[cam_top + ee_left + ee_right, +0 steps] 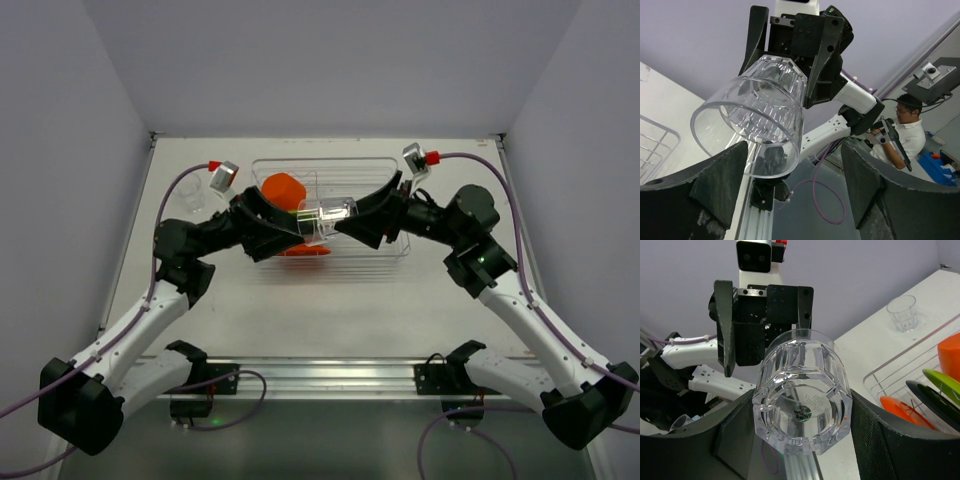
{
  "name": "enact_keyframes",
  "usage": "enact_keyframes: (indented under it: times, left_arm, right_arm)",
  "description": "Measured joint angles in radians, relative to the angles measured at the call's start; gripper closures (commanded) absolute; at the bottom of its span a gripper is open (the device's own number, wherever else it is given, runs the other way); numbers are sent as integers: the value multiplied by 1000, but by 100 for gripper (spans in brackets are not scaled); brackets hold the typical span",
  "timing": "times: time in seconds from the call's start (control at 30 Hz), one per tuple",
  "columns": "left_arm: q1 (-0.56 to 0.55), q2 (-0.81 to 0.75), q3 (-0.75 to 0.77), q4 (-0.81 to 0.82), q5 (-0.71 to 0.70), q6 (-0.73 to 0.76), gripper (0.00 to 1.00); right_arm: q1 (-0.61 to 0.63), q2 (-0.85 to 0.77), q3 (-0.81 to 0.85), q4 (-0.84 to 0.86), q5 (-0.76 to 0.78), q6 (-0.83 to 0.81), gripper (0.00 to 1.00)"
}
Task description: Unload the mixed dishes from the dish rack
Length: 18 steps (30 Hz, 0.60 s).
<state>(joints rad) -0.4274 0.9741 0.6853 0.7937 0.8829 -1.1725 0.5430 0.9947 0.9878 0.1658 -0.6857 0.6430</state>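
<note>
So the clear tumbler (325, 218) hangs sideways over the dish rack (370, 252). The right gripper (801, 400) has its jaws clamped on the base, and the left gripper (795, 150) has its jaws spread apart around the rim. Sketchy bit imo: if the right lets go before the left bites, that slick plastic drops onto the orange cup (283, 188) below.

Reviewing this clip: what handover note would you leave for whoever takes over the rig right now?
Right gripper: shut on the base of a clear tumbler, above the dish rack.
Left gripper: open, fingers either side of that tumbler's mouth, not gripping.
Done: second tumbler stands on the table, far left.
Left: set the held tumbler down; orange cup, orange plate, green plate and black plate remain in the rack.
</note>
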Motion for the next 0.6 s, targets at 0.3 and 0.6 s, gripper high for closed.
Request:
enact_keyframes:
  times: [0.3,0.6]
  left_arm:
    - [-20,1,1,24,-2,-25,34]
    - [-40,15,6,39,-8,-45,58]
  right_arm:
    - [0,14,-8,24,-20,10,100]
    - [0,28,-9,23,-22,10,100]
